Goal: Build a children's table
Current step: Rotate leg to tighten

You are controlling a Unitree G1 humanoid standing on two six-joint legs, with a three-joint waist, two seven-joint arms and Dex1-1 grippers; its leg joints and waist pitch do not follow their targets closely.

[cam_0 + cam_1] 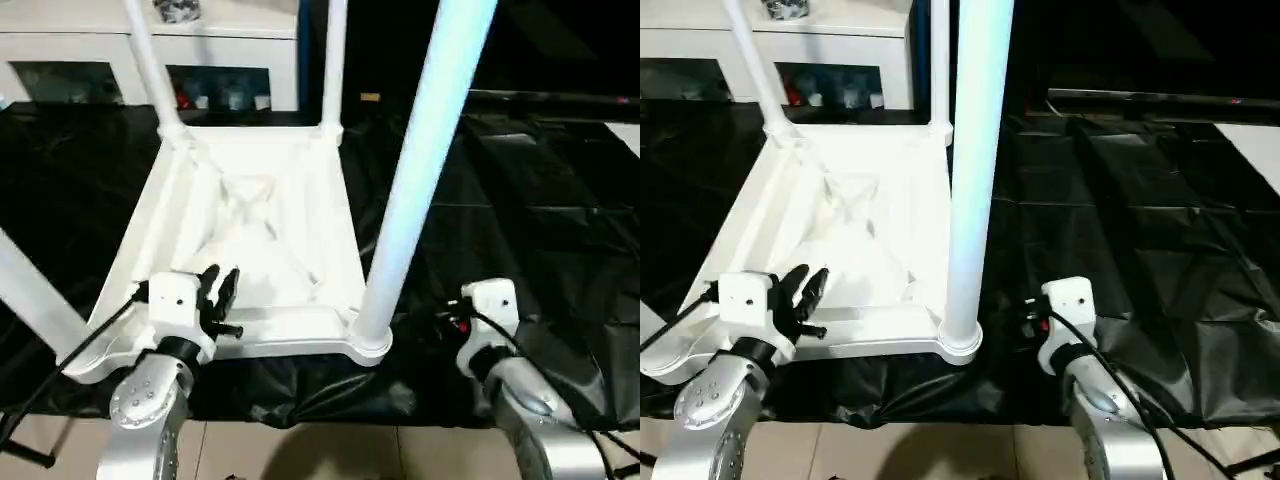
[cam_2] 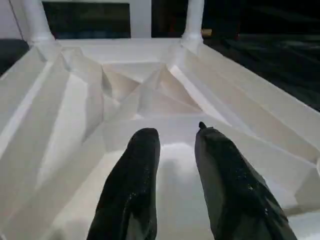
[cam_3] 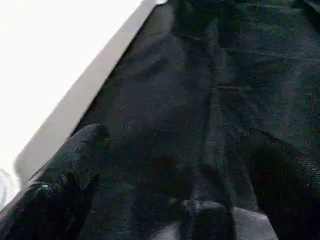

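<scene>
The children's table lies upside down on the black cloth. Its ribbed white top (image 1: 300,325) faces up, and legs stand in the far left (image 1: 150,70), far right (image 1: 333,60) and near right (image 1: 420,170) sockets. A fourth leg (image 1: 30,290) slants at the near left corner. My left gripper (image 1: 220,282) hovers over the top's near edge, its fingers (image 2: 135,165) a little apart with nothing between them. Just right of the near right leg, my right gripper (image 3: 177,135) is wide open over the cloth, beside the top's white edge (image 3: 75,115).
Black cloth (image 1: 520,200) covers the work surface, wrinkled to the right of the table. A white cabinet (image 1: 100,40) with glass doors stands behind. Tiled floor (image 1: 330,450) shows below the near edge. Cables run along both forearms.
</scene>
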